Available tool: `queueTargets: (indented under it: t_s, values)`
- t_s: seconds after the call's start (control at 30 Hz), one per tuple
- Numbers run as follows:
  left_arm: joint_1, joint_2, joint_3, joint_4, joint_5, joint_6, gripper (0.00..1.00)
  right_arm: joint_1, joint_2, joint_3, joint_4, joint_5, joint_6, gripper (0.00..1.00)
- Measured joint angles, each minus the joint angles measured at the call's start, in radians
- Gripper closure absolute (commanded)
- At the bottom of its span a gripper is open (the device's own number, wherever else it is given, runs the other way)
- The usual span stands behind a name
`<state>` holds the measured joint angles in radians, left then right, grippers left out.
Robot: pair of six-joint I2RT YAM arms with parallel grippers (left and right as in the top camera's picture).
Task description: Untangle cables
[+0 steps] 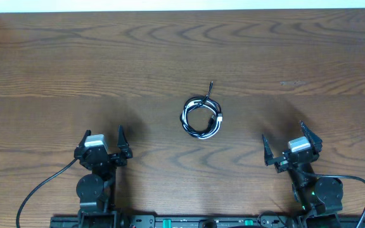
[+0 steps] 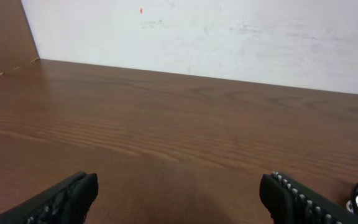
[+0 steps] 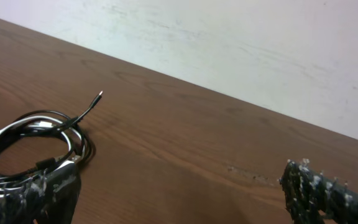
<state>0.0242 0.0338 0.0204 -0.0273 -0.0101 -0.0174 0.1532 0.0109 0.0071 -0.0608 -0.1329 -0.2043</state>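
Overhead: cables [image 1: 202, 118] lie coiled at centre, white and black wound together. Left gripper [image 1: 102, 133] and right gripper [image 1: 284, 133] gape empty on the near side; we should pinch different strands and draw them apart slowly

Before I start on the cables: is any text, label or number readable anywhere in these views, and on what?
No text can be read in any view.
The cables show no tag or print.
The wall bears only a small red speck and faint scuffs, no letters.
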Motion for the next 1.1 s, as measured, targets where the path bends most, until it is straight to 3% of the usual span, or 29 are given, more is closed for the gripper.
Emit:
queueTargets:
  t_s: [1.1]
  values:
    - [0.0,0.001,0.031,-0.068,0.0,0.0,0.11,0.0,0.0,0.005,-0.008,-0.029,0.013,0.01]
